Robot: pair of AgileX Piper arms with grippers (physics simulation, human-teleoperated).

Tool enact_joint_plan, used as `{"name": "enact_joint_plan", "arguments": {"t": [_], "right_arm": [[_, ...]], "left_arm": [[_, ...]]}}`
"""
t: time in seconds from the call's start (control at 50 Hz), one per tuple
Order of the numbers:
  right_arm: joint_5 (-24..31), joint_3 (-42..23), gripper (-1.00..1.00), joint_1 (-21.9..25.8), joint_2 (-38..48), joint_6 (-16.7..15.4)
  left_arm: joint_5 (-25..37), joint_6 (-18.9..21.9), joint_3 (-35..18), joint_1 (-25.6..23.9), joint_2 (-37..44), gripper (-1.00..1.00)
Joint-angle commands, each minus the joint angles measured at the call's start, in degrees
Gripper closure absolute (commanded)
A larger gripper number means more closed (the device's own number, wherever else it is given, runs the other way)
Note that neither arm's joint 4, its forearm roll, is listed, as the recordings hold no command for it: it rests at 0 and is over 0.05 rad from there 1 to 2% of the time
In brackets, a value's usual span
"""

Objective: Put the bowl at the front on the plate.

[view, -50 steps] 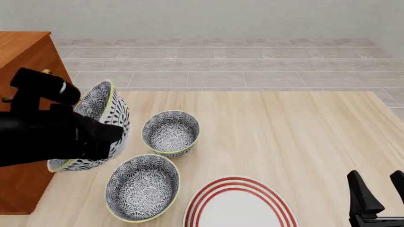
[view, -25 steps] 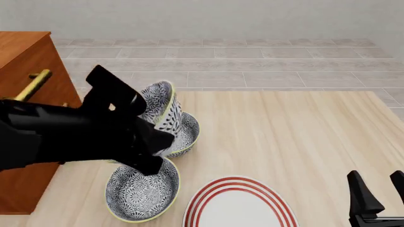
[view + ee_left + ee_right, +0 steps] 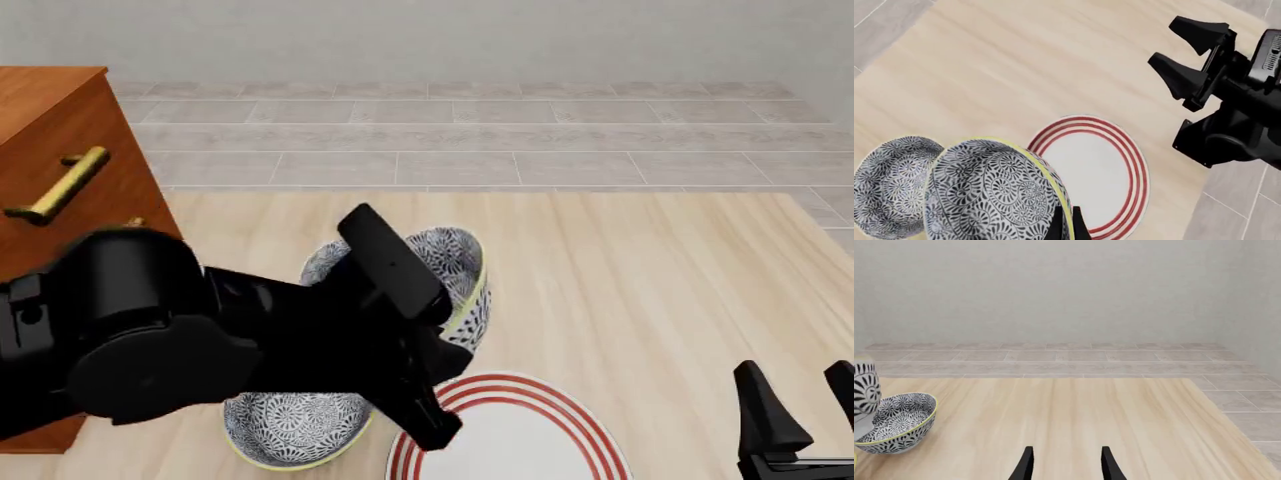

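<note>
My left gripper (image 3: 1066,226) is shut on the rim of a blue-grey patterned bowl (image 3: 457,266) with a yellow-green rim. It holds the bowl tilted in the air, just behind the red-ringed white plate (image 3: 523,432). The bowl at the front (image 3: 286,426) stands on the table left of the plate, mostly hidden under my left arm. In the left wrist view the held bowl (image 3: 994,190) fills the foreground beside the plate (image 3: 1097,170). My right gripper (image 3: 798,402) rests open at the table's front right, holding nothing.
A third patterned bowl (image 3: 897,422) sits on the table behind the others, and only a sliver (image 3: 315,266) shows in the front view. A wooden cabinet (image 3: 74,130) with a brass handle stands at the left. Bare wooden tabletop (image 3: 641,280) stretches to the right.
My left arm has swung to the right, carrying the held bowl from beside the cabinet, over the other bowls, to the plate's back edge. The right gripper has not moved.
</note>
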Motion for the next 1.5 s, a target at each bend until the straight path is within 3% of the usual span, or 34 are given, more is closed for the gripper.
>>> {"name": "enact_joint_plan", "arguments": {"t": [0.02,0.6,1.04,1.5], "right_arm": [[0.04,0.1,-1.0,0.0,-0.17,0.0],[0.04,0.1,-1.0,0.01,-0.15,0.0],[0.04,0.1,-1.0,-0.01,-0.16,0.0],[0.04,0.1,-1.0,0.01,-0.17,-0.02]], "left_arm": [[-2.07,0.72,-1.86,-4.05,3.68,1.0],[-4.3,-4.11,-4.31,-10.64,11.85,1.0],[-7.8,-6.32,1.12,-9.76,11.8,1.0],[-10.08,-8.77,2.22,-10.61,14.33,1.0]]}}
